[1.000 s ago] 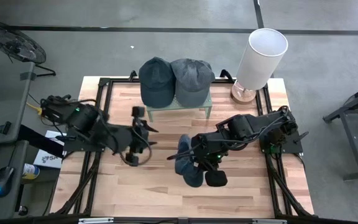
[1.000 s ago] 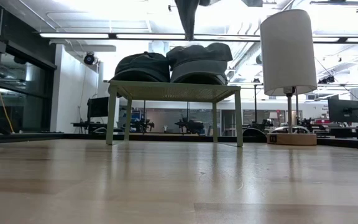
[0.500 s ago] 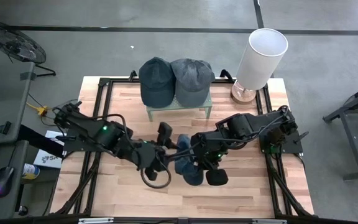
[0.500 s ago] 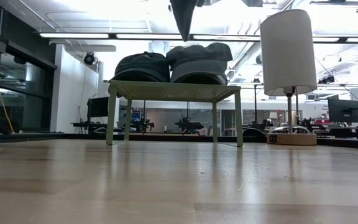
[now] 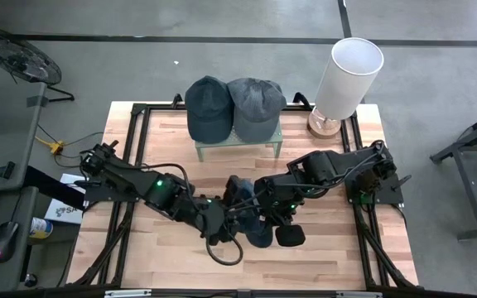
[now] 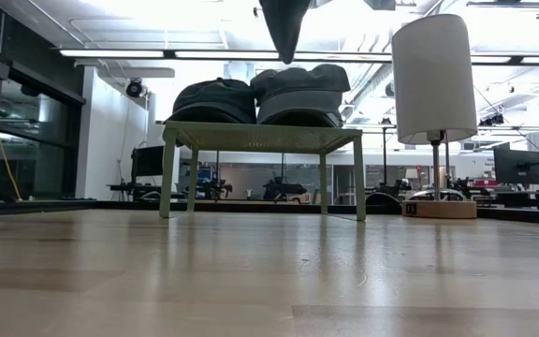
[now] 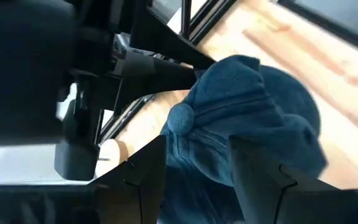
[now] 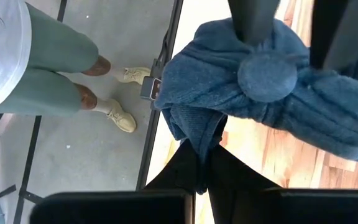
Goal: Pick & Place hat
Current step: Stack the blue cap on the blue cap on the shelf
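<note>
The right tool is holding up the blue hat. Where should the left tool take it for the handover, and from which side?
Probably the crown near the top button. The blue hat hangs from the right tool, which pinches a fold of its edge, leaving the crown bare. The left tool comes from the left arm's side, open, fingers straddling the crown; closing there should work.

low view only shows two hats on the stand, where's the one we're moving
observer: A blue hat hangs above the table, the right gripper shut on its edge.
operator: left arm doing anything
observer: The left gripper is open, one finger on either side of the hat's crown.
operator: anyone nearby
observer: A person's legs show on the floor beside the table in the right wrist view.
</note>
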Motion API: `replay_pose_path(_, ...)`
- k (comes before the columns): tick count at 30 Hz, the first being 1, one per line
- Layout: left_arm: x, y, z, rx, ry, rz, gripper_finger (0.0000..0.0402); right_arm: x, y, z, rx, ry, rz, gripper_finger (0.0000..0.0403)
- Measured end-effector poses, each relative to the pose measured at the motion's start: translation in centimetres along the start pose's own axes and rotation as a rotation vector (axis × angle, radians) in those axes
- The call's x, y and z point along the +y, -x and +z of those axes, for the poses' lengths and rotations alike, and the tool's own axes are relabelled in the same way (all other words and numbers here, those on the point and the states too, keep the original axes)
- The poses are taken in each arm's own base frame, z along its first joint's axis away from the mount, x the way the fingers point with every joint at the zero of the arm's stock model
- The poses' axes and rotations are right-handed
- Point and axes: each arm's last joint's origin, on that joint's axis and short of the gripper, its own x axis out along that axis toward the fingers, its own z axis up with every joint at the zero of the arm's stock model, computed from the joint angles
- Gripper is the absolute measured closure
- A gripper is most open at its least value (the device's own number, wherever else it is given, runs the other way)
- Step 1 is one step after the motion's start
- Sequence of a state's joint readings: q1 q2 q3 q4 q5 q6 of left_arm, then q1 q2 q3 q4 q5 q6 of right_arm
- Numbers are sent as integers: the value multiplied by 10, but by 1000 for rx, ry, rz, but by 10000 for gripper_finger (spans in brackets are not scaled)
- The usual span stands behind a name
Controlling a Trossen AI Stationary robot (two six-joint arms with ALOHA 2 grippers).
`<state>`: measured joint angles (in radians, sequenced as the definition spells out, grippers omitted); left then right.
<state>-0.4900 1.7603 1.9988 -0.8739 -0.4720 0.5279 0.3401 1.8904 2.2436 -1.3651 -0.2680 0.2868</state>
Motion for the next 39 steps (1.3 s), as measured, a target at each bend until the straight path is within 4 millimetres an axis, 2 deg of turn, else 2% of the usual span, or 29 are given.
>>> replay_pose_path(3, -1, -5, 1, 13, -36, 34, 237, 0, 0, 0, 0, 0, 0, 395)
replay_pose_path(10, 2, -6, 0, 16, -54, 38, 237, 0, 0, 0, -1, 1, 0, 395)
replay_pose_path(25, 5, -7, 4, -45, -211, 32, 237, 1, 0, 4, -35, 10, 12, 395)
replay_pose_path(36, 5, -19, 2, -35, -242, 14, 238, 1, 0, 4, -41, 12, 13, 395)
replay_pose_path(39, 5, -19, 2, -27, -244, 20, 250, 1, 0, 4, -42, 12, 13, 395)
